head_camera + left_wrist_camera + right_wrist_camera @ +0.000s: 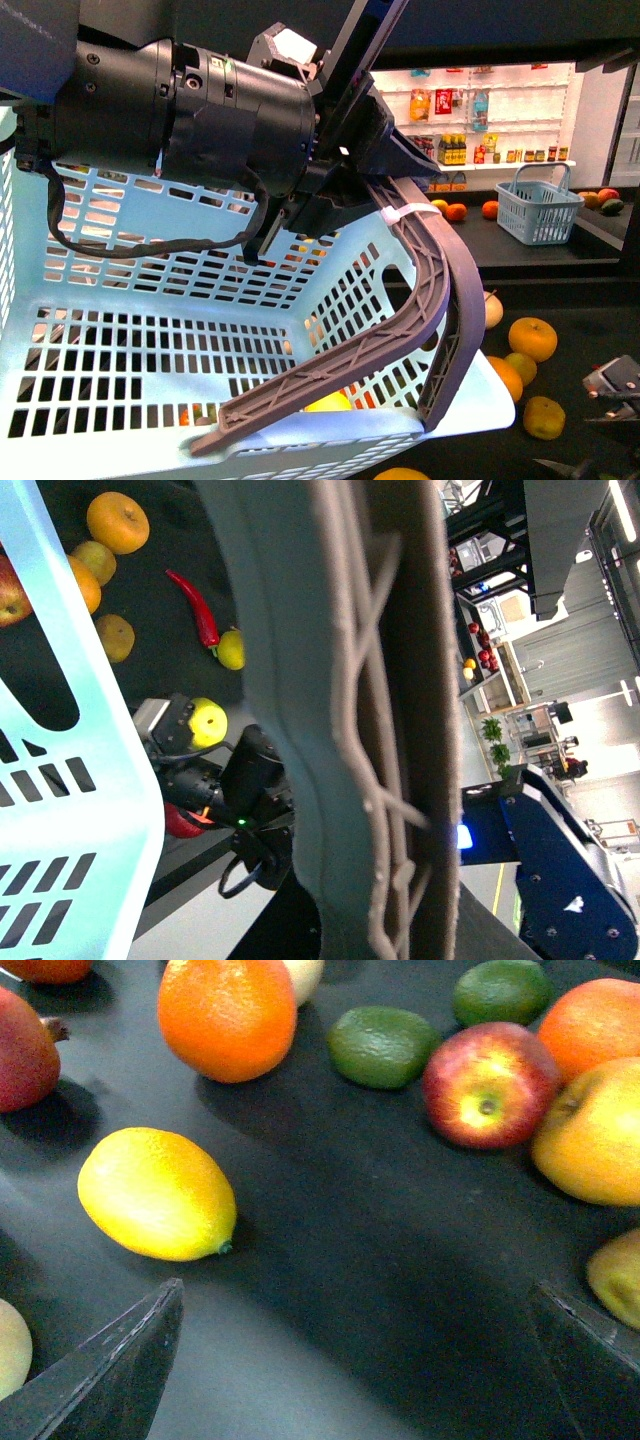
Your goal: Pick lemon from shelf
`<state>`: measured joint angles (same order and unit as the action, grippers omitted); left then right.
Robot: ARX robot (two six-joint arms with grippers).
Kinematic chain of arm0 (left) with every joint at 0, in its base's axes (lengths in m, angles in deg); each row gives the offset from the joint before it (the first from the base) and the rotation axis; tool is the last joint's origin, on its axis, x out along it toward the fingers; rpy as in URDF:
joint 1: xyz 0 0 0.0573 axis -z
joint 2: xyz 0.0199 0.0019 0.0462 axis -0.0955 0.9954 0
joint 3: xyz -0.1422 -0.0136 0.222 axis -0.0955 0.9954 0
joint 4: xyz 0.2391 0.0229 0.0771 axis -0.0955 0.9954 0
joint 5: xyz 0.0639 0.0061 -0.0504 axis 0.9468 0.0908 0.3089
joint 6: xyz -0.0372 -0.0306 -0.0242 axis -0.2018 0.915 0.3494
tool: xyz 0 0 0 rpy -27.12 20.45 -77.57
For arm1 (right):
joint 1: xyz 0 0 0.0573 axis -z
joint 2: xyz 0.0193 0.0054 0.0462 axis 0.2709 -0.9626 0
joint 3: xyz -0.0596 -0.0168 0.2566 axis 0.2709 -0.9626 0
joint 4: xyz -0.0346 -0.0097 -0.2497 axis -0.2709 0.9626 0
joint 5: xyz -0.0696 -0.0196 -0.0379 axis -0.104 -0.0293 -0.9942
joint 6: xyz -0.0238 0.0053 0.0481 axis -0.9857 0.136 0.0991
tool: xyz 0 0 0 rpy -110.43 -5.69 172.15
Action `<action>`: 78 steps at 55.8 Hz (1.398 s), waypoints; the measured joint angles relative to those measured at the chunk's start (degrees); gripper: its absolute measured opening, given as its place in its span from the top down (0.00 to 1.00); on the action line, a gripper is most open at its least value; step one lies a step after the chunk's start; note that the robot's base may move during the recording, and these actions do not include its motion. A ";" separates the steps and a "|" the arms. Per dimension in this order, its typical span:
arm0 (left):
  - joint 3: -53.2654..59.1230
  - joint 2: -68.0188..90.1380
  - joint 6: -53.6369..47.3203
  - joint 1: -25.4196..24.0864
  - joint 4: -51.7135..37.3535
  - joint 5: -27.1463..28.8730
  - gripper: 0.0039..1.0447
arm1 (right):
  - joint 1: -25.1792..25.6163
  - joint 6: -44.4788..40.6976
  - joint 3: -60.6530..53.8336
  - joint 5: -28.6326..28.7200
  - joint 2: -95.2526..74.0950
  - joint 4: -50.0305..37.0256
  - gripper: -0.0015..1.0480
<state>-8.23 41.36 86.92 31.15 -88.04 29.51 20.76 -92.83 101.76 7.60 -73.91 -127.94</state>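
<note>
Yellow oval lemon (157,1194) at left, round orange fruit (227,1015) upper left, both on the black flat shelf deck (400,1290). Pale blue slotted plastic basket (150,335), grey latticed plastic handle (432,285).

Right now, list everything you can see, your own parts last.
shelf: one, dark deck, under the fruit
lemon: one, yellow, on the deck, apart from the other fruit
oranges: several, orange, scattered on the deck
apple: one, red and yellow, on the deck
limes: two, green, beside the apple
chilli: one, red, on the deck
basket: one, pale blue with grey handle, close in front
small basket: one, grey-blue, far deck
left gripper: black, shut on the basket's handle
right gripper: dark, open, just short of the lemon
</note>
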 joint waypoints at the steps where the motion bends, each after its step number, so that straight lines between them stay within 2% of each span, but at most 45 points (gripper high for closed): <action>1: 0.00 0.00 0.00 0.00 0.00 -0.02 0.92 | -0.28 0.04 0.46 -0.04 -0.31 0.17 0.02; 21: 0.00 0.00 0.02 0.00 0.00 -0.02 0.92 | -7.34 1.77 13.88 -1.75 -7.15 4.22 0.02; 44: 0.00 0.00 0.02 0.00 0.00 -0.02 0.92 | -9.94 3.89 22.73 -2.84 -13.31 7.08 0.02; 60: 0.00 0.00 0.02 0.00 0.00 -0.02 0.92 | -10.99 5.86 24.28 -2.97 -14.23 6.93 0.02; 78: 0.00 0.00 0.02 0.00 0.00 -0.02 0.92 | -10.80 10.54 20.81 -1.42 -13.75 5.29 0.02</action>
<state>-8.23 41.36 86.94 31.15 -88.04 29.49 9.96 -82.30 122.57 6.18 -87.66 -122.65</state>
